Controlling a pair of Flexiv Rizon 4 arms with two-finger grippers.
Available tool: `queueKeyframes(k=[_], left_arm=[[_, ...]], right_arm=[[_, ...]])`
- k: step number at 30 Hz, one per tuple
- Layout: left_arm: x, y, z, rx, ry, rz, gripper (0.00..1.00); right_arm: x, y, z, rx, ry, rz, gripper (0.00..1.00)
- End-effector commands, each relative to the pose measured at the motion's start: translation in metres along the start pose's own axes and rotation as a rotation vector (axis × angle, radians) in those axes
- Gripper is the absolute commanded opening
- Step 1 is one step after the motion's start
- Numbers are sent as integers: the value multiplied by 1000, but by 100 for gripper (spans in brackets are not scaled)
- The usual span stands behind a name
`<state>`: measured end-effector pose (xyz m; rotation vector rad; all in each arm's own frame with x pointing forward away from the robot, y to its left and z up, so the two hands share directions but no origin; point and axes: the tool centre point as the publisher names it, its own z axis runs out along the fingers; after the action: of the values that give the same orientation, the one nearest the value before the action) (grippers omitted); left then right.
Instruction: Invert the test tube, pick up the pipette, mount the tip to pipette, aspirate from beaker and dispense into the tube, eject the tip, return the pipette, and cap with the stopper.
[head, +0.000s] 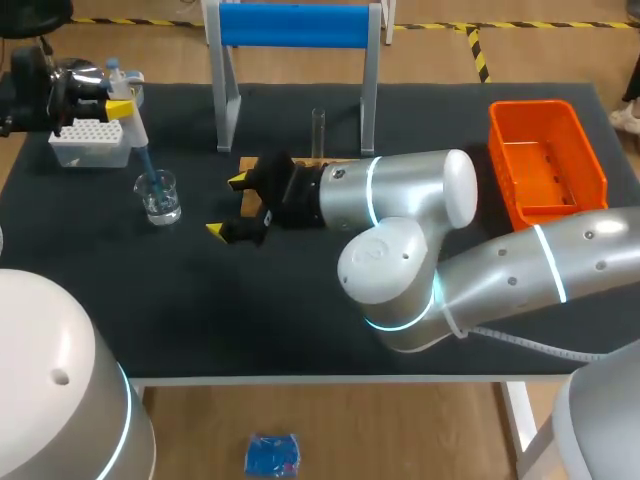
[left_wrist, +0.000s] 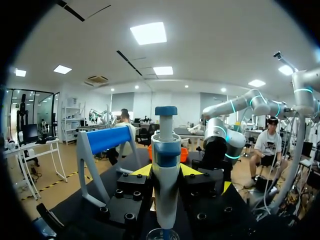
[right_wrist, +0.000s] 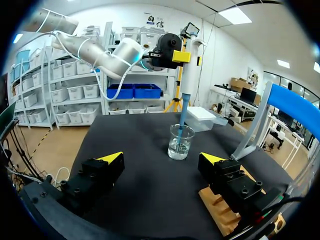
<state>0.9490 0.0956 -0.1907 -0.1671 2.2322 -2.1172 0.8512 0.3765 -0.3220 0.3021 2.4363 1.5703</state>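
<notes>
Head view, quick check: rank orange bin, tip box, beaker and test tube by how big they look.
1. Orange bin
2. Tip box
3. Beaker
4. Test tube, about as tall as the beaker but far thinner

The clear glass beaker (head: 158, 197) stands upright with a little clear liquid in it. The white-and-blue pipette (head: 128, 118) is upright directly above the beaker, its blue tip (head: 150, 178) dipped inside. A white tip box (head: 88, 143) sits near the beaker, behind and to its left. The clear test tube (head: 318, 132) stands upright, well to the beaker's right.
</notes>
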Motion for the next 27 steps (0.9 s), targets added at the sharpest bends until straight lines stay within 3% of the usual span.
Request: queueKeyframes(k=[1,27], left_arm=[[-1,0,0,0,2,1,0],[-1,0,0,0,2,1,0]], right_arm=[[0,-1,-1,-3,2,1,100],[-1,6,-5,10,-22,-10,100]])
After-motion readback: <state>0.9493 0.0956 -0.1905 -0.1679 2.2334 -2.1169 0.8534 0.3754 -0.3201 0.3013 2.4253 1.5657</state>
